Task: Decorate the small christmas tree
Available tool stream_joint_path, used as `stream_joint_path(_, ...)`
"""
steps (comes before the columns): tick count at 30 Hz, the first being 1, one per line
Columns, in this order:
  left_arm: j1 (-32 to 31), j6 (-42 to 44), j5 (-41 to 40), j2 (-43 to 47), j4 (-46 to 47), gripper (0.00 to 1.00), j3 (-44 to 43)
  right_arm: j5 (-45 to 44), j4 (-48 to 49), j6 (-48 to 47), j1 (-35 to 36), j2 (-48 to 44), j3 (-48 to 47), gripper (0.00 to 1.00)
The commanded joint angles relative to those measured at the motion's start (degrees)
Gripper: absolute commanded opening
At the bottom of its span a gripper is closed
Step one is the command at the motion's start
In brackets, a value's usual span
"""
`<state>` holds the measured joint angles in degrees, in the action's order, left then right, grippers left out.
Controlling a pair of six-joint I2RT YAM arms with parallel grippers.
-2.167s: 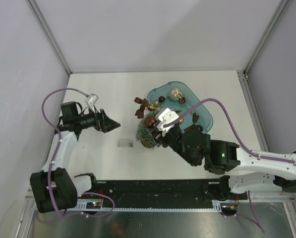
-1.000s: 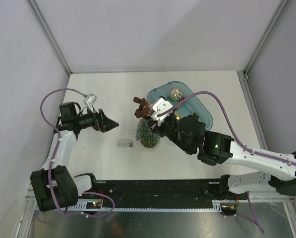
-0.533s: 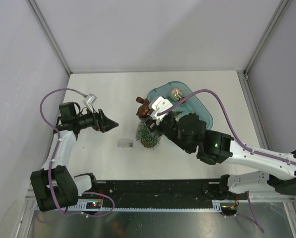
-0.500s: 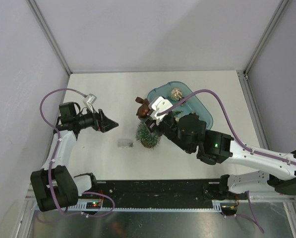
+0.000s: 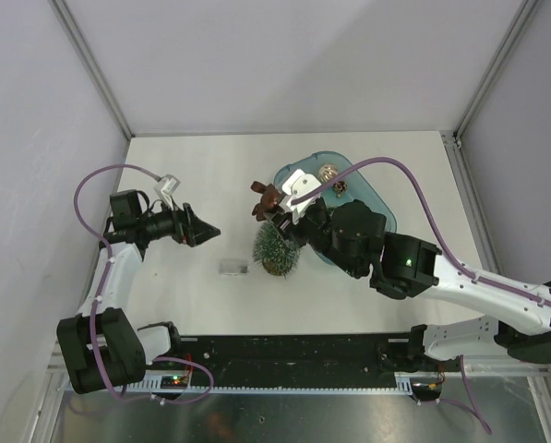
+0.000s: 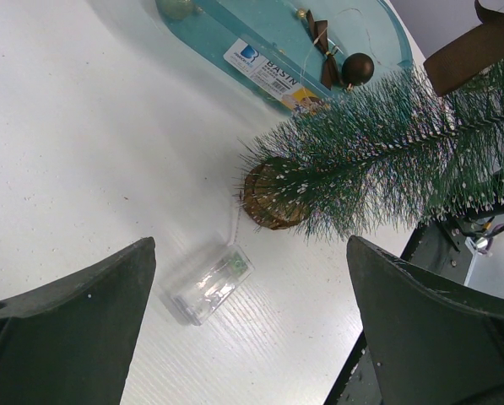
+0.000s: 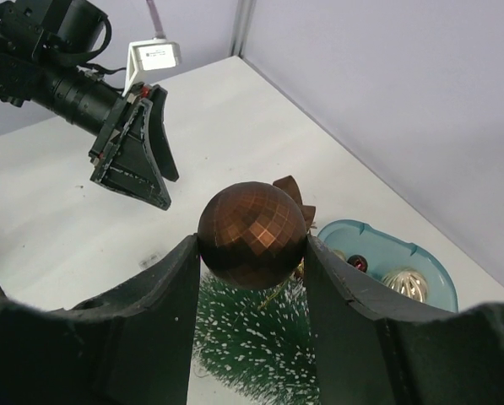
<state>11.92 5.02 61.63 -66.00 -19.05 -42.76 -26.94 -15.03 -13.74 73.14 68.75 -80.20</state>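
Observation:
The small christmas tree (image 5: 275,249) stands mid-table, dark green with frosted tips; its round wooden base (image 6: 273,198) shows in the left wrist view. My right gripper (image 5: 282,216) hovers just above and behind the tree top, shut on a brown faceted ball ornament (image 7: 253,234), with the tree (image 7: 260,354) right below it. A brown bow (image 5: 264,198) sits beside the tree top. My left gripper (image 5: 212,231) is open and empty, left of the tree and pointing at it, with its fingers (image 6: 74,321) wide apart.
A teal oval tray (image 5: 349,170) of ornaments lies behind and right of the tree, partly under my right arm; it holds a gold ball (image 5: 329,173) and a dark ball (image 6: 357,67). A clear plastic battery case (image 5: 233,268) lies on the table left of the tree base.
My right gripper has carried the brown ball from the tree's right side up and back, to above the tree top near the bow. The left arm has stayed still.

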Motion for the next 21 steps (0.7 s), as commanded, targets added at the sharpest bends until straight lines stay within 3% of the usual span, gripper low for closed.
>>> stream_joint_path(1, 0.6, 1.4, 0.9, 0.1, 0.4, 1.00, -0.3, 1.7, -3.5, 0.3, -0.7, 0.9, -3.5, 0.22)
stream_joint_path(21, 0.8, 1.5, 1.1, -0.2, 0.4, 1.00, -0.1, 3.3, -11.1, 0.7, -2.2, -1.0, -6.5, 0.22)
